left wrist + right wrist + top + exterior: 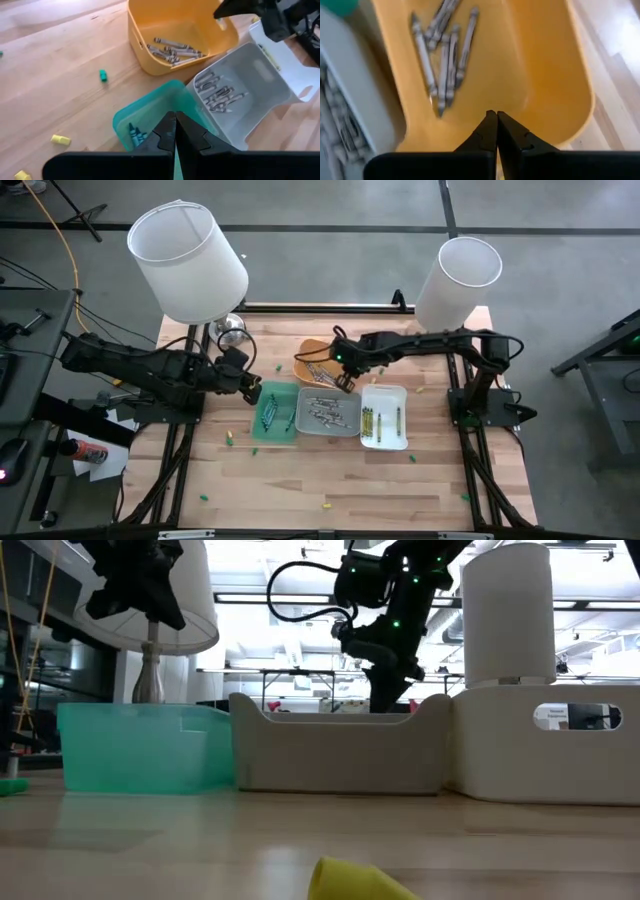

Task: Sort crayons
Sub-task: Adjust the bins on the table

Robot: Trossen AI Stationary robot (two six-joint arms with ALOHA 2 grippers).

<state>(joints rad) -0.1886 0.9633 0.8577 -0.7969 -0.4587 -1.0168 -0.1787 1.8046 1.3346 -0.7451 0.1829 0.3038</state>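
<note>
Hovering over the orange rectangular plastic tray at the far middle of the wooden table, the right gripper has its fingers pressed together and carries nothing. The right wrist view confirms this: the fingertips meet above the tray floor, and a cluster of grey paper-wrapped crayons lies loose in the tray just beyond them, untouched. The left gripper waits at the left edge of the green rectangular plastic tray, fingers likewise pressed together and empty, as the left wrist view shows.

The high view gives the row of trays: green at left, grey rectangular plastic tray in the middle, white rectangular plastic tray at right, all touching side by side, with the orange tray behind them. It shows green crayons in the green tray, grey ones in the grey tray and yellow and green ones in the white tray. The low view sees only the tray walls, contents hidden, plus a yellow crayon stub close to the camera on the near table.

The left wrist view adds scattered pieces on the bare table: a green stub and two yellow stubs. Two white lamp shades stand at the far corners.
</note>
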